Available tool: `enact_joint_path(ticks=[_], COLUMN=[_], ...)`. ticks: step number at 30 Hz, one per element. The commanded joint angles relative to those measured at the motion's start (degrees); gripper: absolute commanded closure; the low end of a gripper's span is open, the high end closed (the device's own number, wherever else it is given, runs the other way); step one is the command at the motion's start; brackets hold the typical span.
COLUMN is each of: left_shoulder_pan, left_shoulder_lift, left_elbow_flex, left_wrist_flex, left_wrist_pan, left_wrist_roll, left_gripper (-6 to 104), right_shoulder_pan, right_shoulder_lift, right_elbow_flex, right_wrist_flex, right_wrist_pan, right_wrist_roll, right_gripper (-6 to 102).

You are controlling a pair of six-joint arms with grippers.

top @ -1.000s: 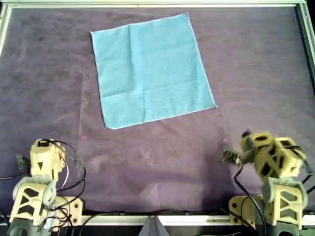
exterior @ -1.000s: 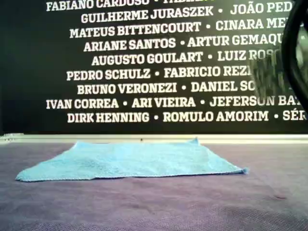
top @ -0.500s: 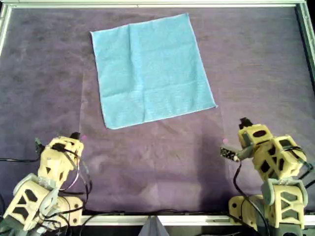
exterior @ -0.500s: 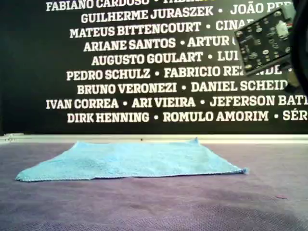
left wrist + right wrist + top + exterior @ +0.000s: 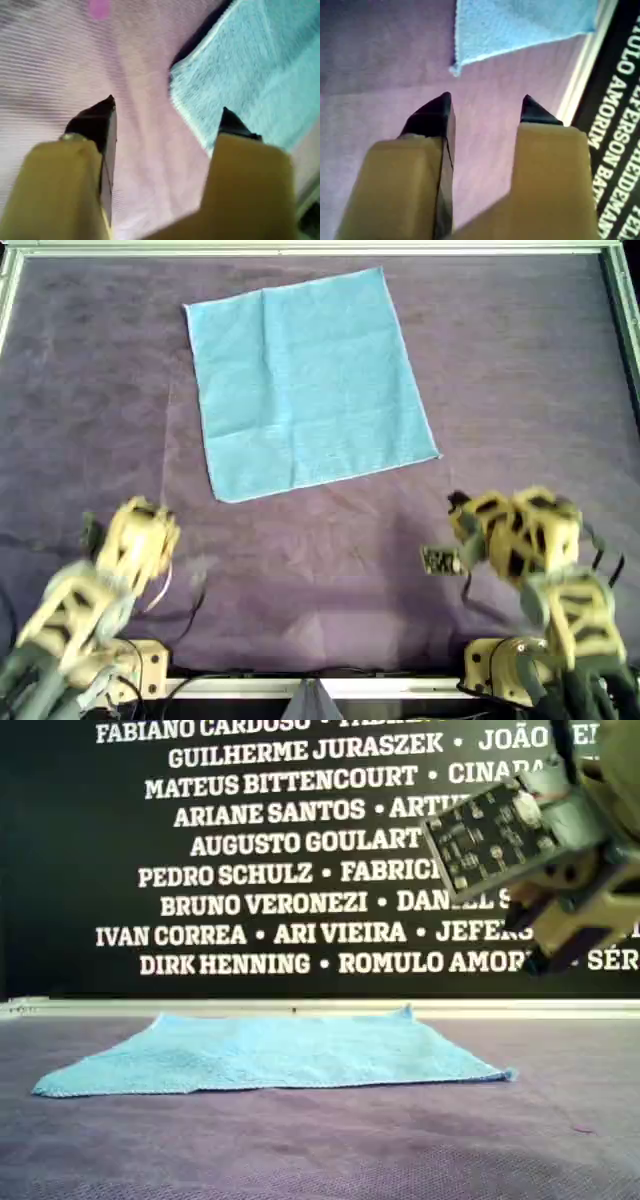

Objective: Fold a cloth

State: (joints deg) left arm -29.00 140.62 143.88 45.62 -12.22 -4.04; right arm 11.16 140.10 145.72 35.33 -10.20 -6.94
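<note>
The left gripper [image 5: 165, 112] has its jaws spread wide with nothing between them, hanging above the purple mat [image 5: 520, 360], one cloth corner just ahead of its tips in the left wrist view. The right gripper [image 5: 485, 107] is likewise parted and holds nothing, above bare mat with another cloth corner beyond its tips. In the overhead view the left gripper [image 5: 150, 520] sits at about 7 o'clock from the cloth [image 5: 310, 380], the right gripper [image 5: 455, 505] at about 5 o'clock, both blurred, so their height above the mat is hard to judge. The light blue cloth lies flat and unfolded toward 12 o'clock on the mat, slightly skewed, touching neither gripper. In the exterior view a grey circuit board [image 5: 490, 835] on an arm hangs before the dark lettered wall [image 5: 250, 870].
</note>
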Motion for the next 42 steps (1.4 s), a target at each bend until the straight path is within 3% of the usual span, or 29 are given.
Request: enact_joint_path(ticks=[1,9,13,20,34,42], left_shoulder_pan=[-1.1,-5.3,-5.4,-5.4,-5.4,-4.7], left_shoulder_lift=[-16.8,-36.0,-38.3,-42.6,-56.8,-60.9], left_elbow_flex=[-14.4,-26.1,-29.1,-32.8,-43.2,-44.2], left_wrist_flex=[-1.1,-1.1,-1.1,-1.2,-1.2,-5.4], left_wrist_pan=[0.3,4.1,5.6,5.6,5.6,4.7], left_wrist_roll=[-0.5,-0.6,-0.6,-0.6,-0.6,-0.6], left_gripper=[24,24,24,24,24,24], right_shoulder_pan=[0.4,-0.2,-0.5,-0.4,-0.4,-0.2], right_shoulder_lift=[-7.6,-27.4,-35.5,-44.1,-45.2,-47.5], right_elbow_flex=[-12.0,-22.6,-23.6,-24.1,-24.0,-25.0], right_wrist_flex=[-2.6,-4.6,-12.0,-19.3,-19.9,-20.0], right_wrist_pan=[-0.4,0.4,0.5,0.5,0.5,0.5], right_wrist_roll=[0.18,0.09,-0.62,-0.70,-0.70,-0.70], right_gripper=[41,41,41,41,41,41])
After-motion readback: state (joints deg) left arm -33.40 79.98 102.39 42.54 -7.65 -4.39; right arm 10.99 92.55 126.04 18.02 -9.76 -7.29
